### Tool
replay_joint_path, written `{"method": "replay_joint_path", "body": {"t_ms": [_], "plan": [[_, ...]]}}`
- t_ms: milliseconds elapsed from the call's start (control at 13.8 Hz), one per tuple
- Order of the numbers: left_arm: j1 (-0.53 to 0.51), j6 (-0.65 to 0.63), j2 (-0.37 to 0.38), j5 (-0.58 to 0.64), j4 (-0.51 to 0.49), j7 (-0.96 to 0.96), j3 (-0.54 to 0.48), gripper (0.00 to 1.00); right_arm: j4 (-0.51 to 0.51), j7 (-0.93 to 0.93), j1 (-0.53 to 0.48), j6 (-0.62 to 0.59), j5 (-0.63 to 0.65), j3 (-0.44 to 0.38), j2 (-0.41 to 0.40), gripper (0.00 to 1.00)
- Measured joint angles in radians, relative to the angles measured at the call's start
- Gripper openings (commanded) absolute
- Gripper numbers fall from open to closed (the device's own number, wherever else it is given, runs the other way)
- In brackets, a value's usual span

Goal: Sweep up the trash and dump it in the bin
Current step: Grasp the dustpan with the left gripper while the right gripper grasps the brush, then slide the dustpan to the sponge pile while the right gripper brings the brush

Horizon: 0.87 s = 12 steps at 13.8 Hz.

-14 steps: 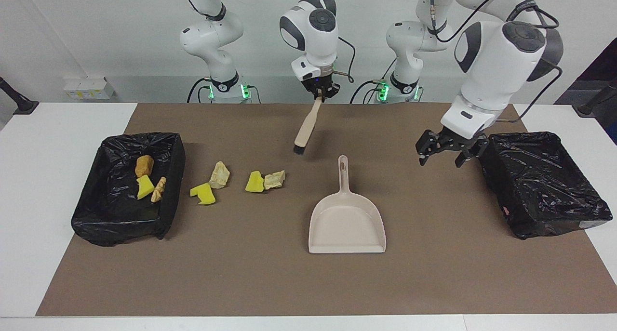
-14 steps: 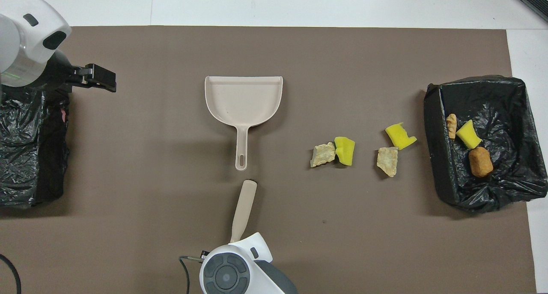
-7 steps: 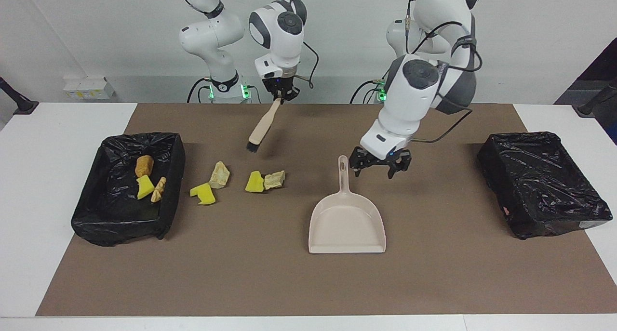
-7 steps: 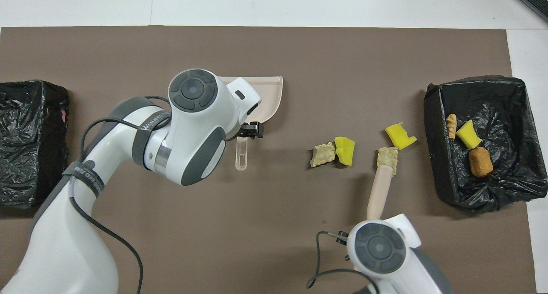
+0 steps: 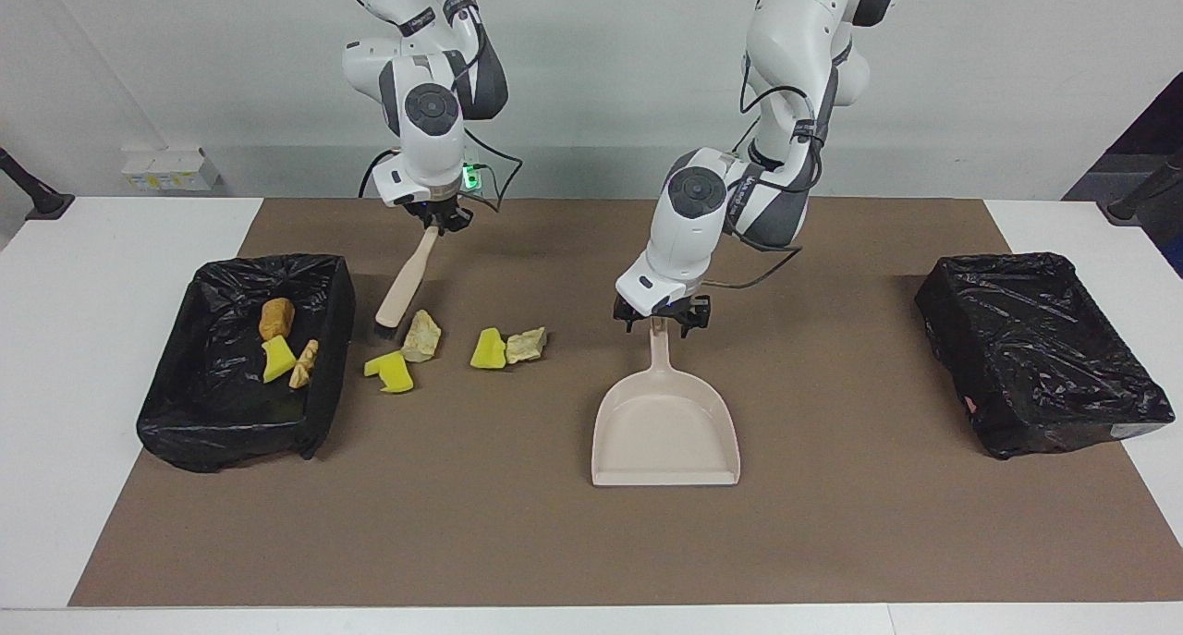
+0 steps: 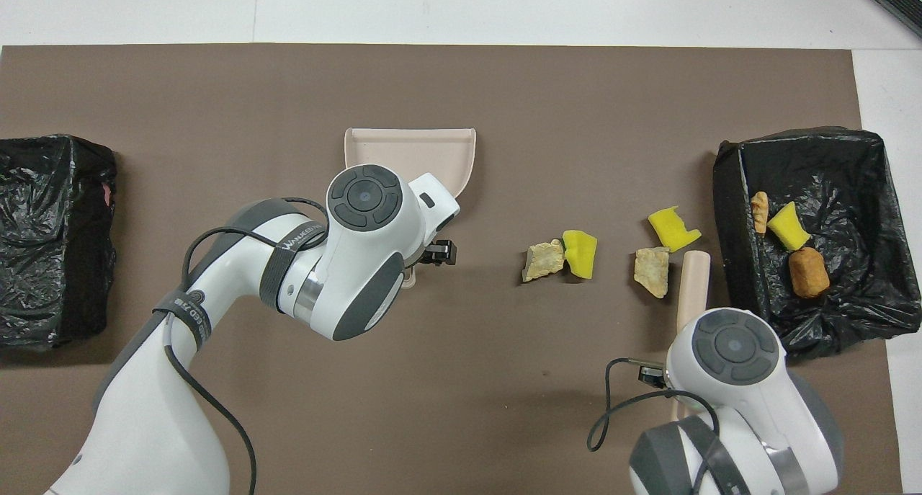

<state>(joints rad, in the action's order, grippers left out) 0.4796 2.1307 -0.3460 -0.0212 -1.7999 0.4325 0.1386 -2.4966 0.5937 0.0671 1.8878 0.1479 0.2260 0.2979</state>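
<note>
My right gripper [image 5: 432, 219] is shut on the handle of a beige brush [image 5: 407, 279]. Its bristles hang just above the mat beside a pale lump [image 5: 421, 335] and a yellow sponge chunk [image 5: 392, 371]. Another sponge chunk [image 5: 487, 348] and lump [image 5: 527, 344] lie toward the middle. A bread roll [image 5: 275, 318], a sponge chunk [image 5: 276, 358] and a small beige piece [image 5: 304, 363] lie in the black-lined bin [image 5: 240, 436]. My left gripper [image 5: 661, 319] is open, fingers either side of the handle tip of the beige dustpan [image 5: 665, 427]. The brush [image 6: 693, 282] also shows in the overhead view.
A second black-lined bin [image 5: 1044, 348] stands at the left arm's end of the brown mat, with nothing seen in it. In the overhead view my left arm covers the dustpan's [image 6: 410, 153] handle.
My left gripper swung from the bin at its end over to the dustpan handle and came down on it. My right gripper carried the brush from the middle toward the trash by the other bin.
</note>
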Motion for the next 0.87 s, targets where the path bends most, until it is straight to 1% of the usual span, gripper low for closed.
{"method": "replay_joint_path", "body": {"t_ms": [72,290,507,579,652,869], "plan": [[0.0,0.0,0.002,0.0,0.0,0.0,-0.001,0.0,0.0,-0.029,-0.017,0.015,0.005,0.0,-0.004,0.0],[0.0,0.0,0.003,0.0,0.0,0.0,-0.001,0.0,0.012,-0.09,-0.065,0.052,0.038,0.0,-0.031,0.0],[0.0,-0.001,0.004,0.004,0.0,-0.009,-0.002,0.0,0.022,-0.094,-0.066,0.078,0.046,0.004,-0.065,0.0],[0.0,-0.005,0.007,0.007,0.001,-0.048,-0.004,0.0,0.029,-0.103,-0.065,0.08,0.047,0.008,-0.073,0.0],[-0.002,-0.023,0.018,0.009,0.002,-0.129,-0.011,0.0,0.04,-0.122,-0.062,0.08,0.047,0.011,-0.08,0.0],[-0.061,-0.146,0.076,0.009,0.006,-0.416,-0.032,0.0,0.072,-0.148,-0.01,0.08,0.024,0.016,-0.095,0.0]]}}
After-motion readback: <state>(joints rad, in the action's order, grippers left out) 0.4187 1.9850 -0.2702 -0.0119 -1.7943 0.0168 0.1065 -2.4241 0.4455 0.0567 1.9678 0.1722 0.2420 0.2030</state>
